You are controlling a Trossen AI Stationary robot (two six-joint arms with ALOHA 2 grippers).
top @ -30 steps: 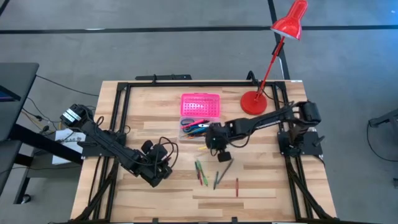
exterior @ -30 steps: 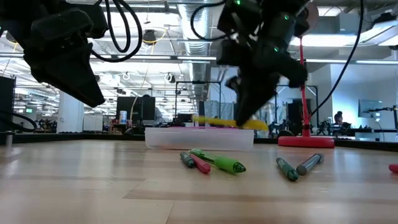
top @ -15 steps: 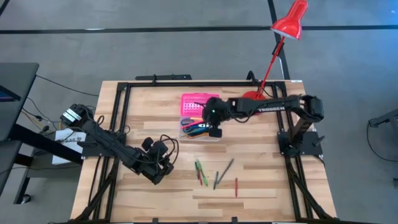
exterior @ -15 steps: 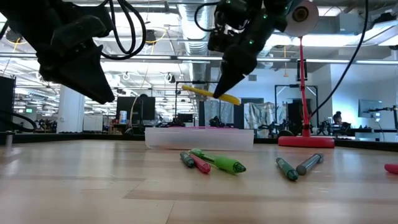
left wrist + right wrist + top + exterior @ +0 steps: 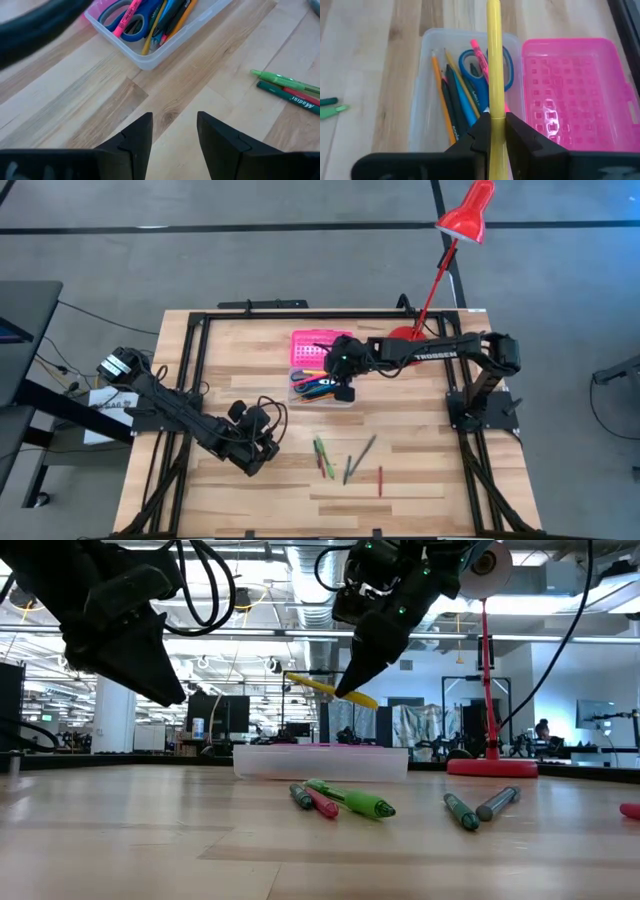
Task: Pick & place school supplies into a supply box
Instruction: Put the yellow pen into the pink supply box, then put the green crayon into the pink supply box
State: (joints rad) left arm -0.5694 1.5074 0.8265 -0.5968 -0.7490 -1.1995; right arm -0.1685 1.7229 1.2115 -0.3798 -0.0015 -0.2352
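**Yellow pencil over the box, six pens left**

Yellow pencil [image 5: 493, 60] sits clamped between the right fingers [image 5: 492, 131], hanging above the clear base of the box [image 5: 417, 100]. Low view shows it tilted, well clear of the box rim, not yet let go. The grip looks snug on the shaft.

Box [image 5: 322, 370]: far middle of the table [image 5: 420, 470], pink lid [image 5: 567, 90] folded open flat on the far side. Already in the base: blue-handled scissors [image 5: 470, 62], a pink marker, an orange pencil, blue and dark pens. Maybe half a dozen pieces, hard to count exactly.

Left on the table, nearer the front edge, well apart from the box:
- green marker [image 5: 352, 800]
- red pen [image 5: 322, 803] and a dark green pen just beside it
- two more, green and grey, lying near each other [image 5: 357, 457]
- red pen lying alone [image 5: 380, 479]

Left fingers [image 5: 172, 132] stand moderately apart and empty, low over the front-left of the table, waiting.

Judgement: a bit past the halfway mark. Current piece is at the drop stage; after it, six loose pieces remain, then perhaps the lid.
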